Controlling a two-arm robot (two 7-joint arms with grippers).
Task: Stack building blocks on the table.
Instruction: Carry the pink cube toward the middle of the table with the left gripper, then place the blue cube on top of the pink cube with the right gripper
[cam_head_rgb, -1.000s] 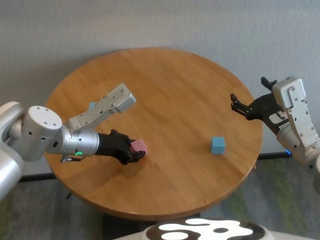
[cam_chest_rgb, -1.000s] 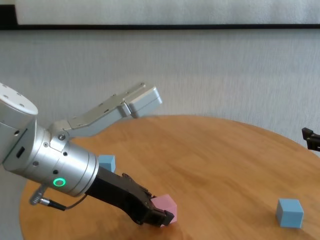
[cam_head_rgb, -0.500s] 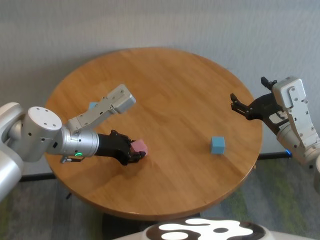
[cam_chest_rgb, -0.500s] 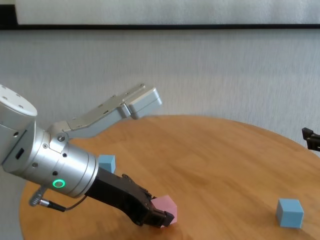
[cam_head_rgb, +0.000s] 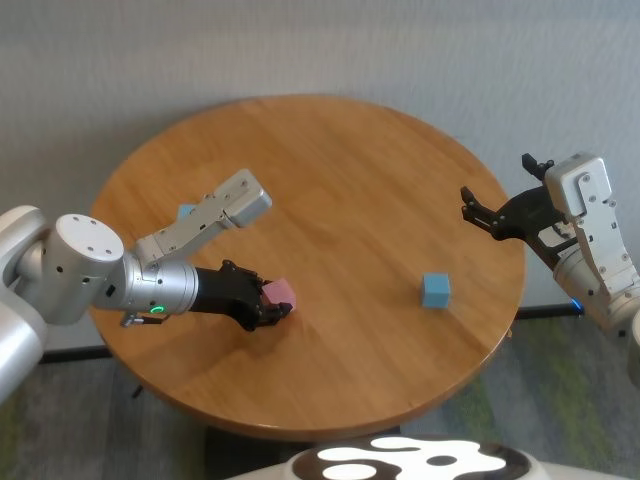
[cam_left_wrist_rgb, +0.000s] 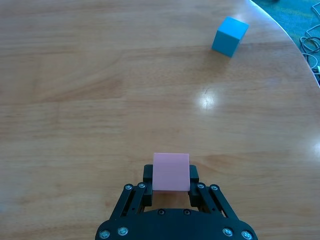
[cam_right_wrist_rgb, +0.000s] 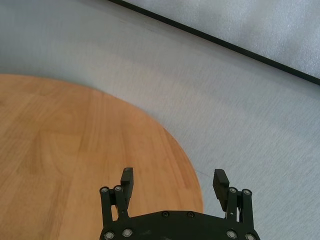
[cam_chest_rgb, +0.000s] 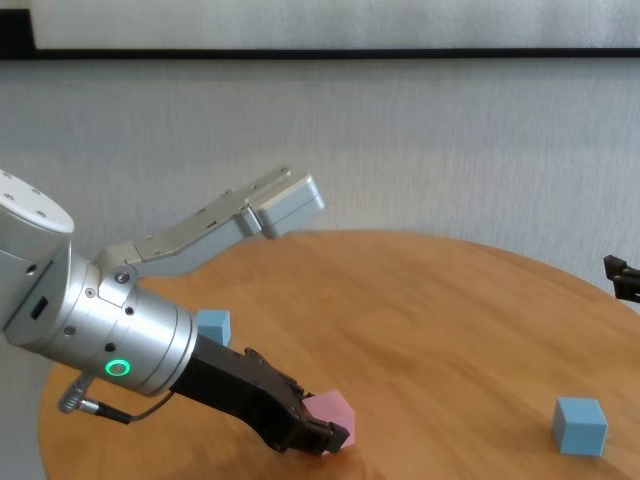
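we have the left gripper (cam_left_wrist_rgb: 171, 186) jaws clamped on the pink cube (cam_left_wrist_rgb: 171, 171) low over the bench (cam_head_rgb: 350, 200), side-face grip suits it, likely light and rigid; right gripper (cam_right_wrist_rgb: 172, 186) jaws open, parked off the edge.

Far blue cube (cam_head_rgb: 186, 211): mostly behind my left arm in the head view
Pink cube (cam_left_wrist_rgb: 171, 171): its sides covered by my left fingers (cam_left_wrist_rgb: 147, 176)
My right gripper (cam_chest_rgb: 622, 278): cut by the chest view's edge, only a dark tip shows
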